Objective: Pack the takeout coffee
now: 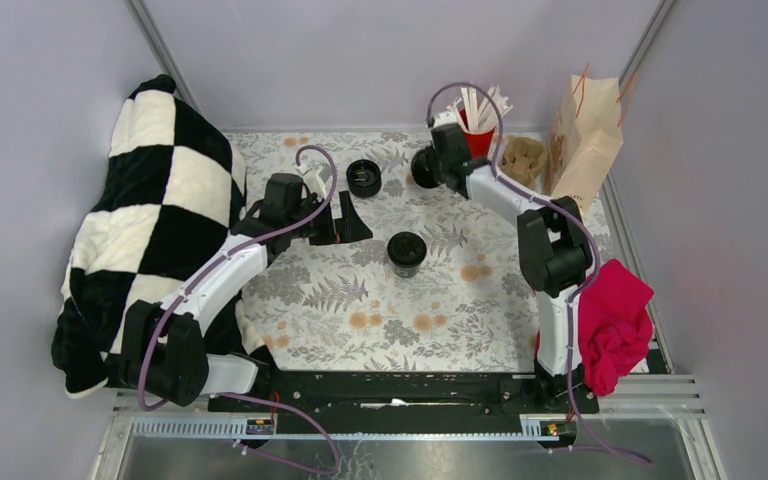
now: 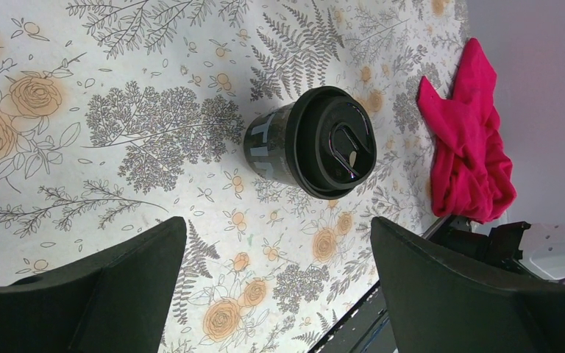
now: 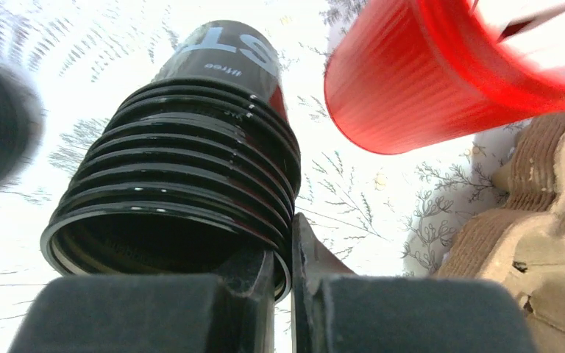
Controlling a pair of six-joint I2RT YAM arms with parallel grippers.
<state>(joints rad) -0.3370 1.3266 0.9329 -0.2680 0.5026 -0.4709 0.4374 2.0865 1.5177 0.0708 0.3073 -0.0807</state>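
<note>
Plainly, the takeout coffee stands upright on the floral tablecloth just ahead of the left gripper. It sits beyond the fingertips, roughly on the line between them and touching neither, with its lid on. That gripper's jaws are spread wide, seemingly wider than the cup. The right gripper is pressed together on the rim of a stack of black cups, one finger inside the rim and one outside. The red cup of white sticks is just to its right, and the pulp carrier is beyond that. The paper bag stands well apart from the left gripper, past the carrier. I judge the coffee light if empty, and heavier and liable to slosh if filled; which it is cannot be told. The paper wall would likely give under a hard squeeze, and the plastic lid looks slick and might pop off if gripped. The best hold seems to be across the body just below the lid, gently, with the cup kept upright.
</note>
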